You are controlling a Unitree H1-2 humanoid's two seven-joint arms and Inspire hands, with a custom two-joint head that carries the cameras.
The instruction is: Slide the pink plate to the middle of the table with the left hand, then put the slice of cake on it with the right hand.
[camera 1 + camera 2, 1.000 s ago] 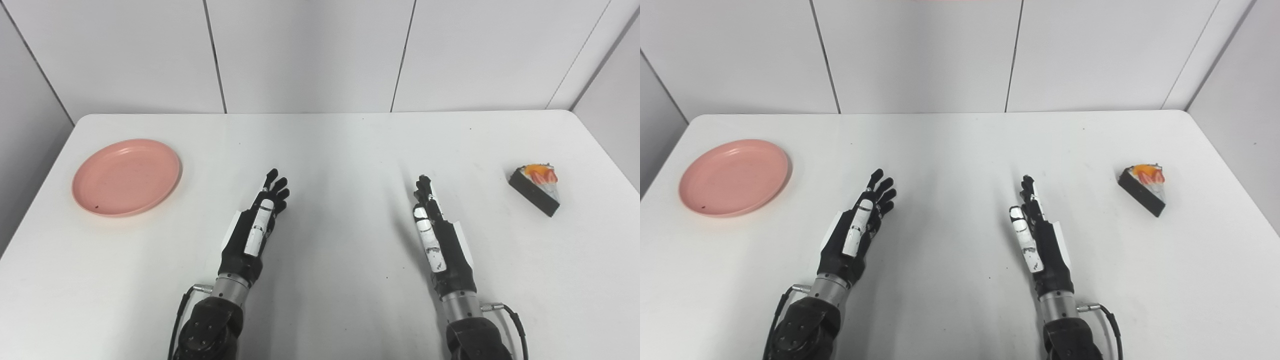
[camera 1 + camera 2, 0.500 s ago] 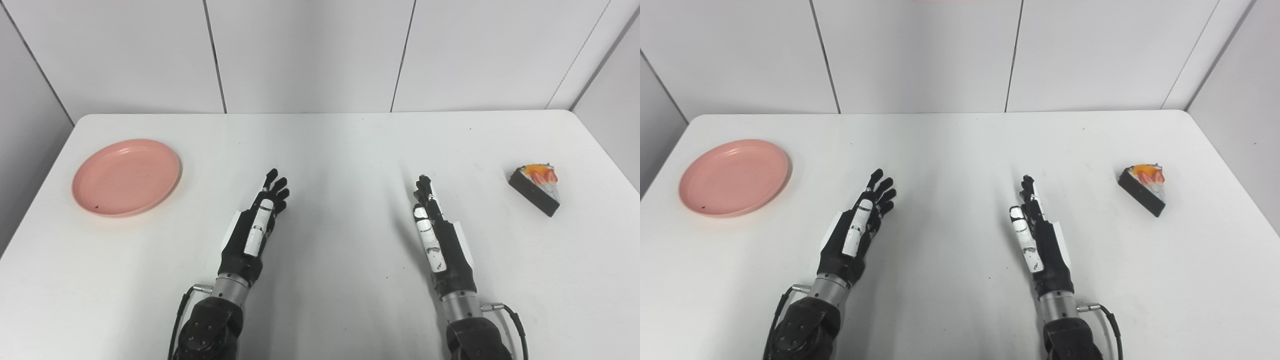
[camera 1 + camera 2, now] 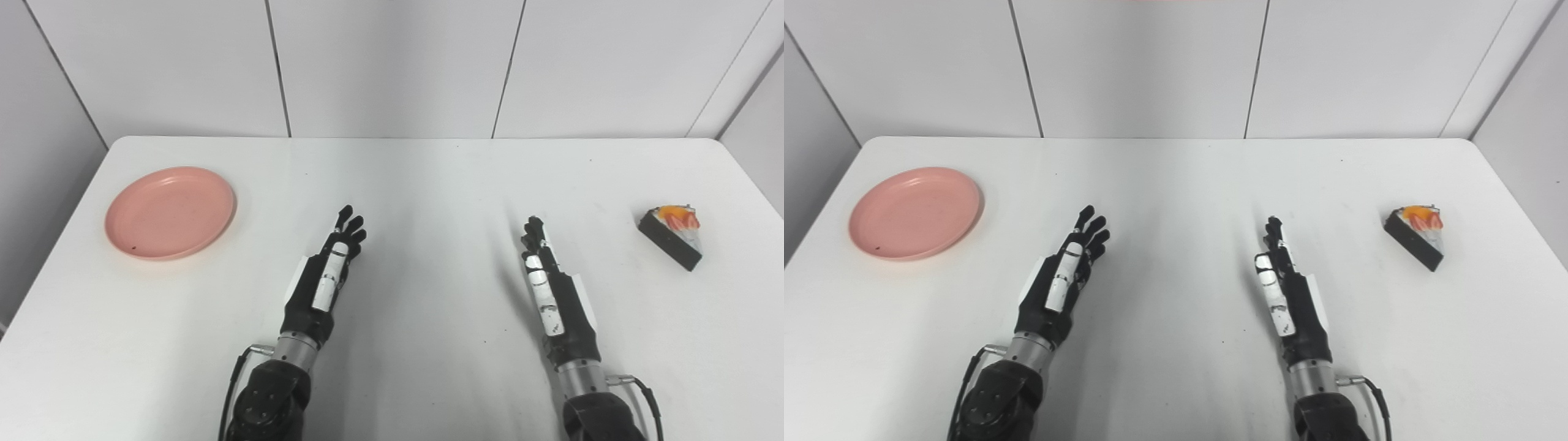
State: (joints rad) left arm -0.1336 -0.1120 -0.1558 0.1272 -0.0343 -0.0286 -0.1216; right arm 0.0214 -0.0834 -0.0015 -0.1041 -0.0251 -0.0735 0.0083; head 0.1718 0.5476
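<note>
A pink plate [image 3: 170,212] sits empty near the table's left edge. A slice of cake [image 3: 671,236] with a dark side and orange-red fruit on top lies near the right edge. My left hand [image 3: 327,272] is open, fingers stretched forward, over the table's middle front, well right of the plate. My right hand [image 3: 551,288] is open too, fingers straight, well left of the cake. Neither hand touches anything.
The white table [image 3: 422,184] has rounded far corners and stands against white wall panels [image 3: 392,61]. Its left edge runs close to the plate and its right edge close to the cake.
The whole picture has shifted a little to the right, so the camera has moved. The hands, plate and cake keep their places relative to each other.
</note>
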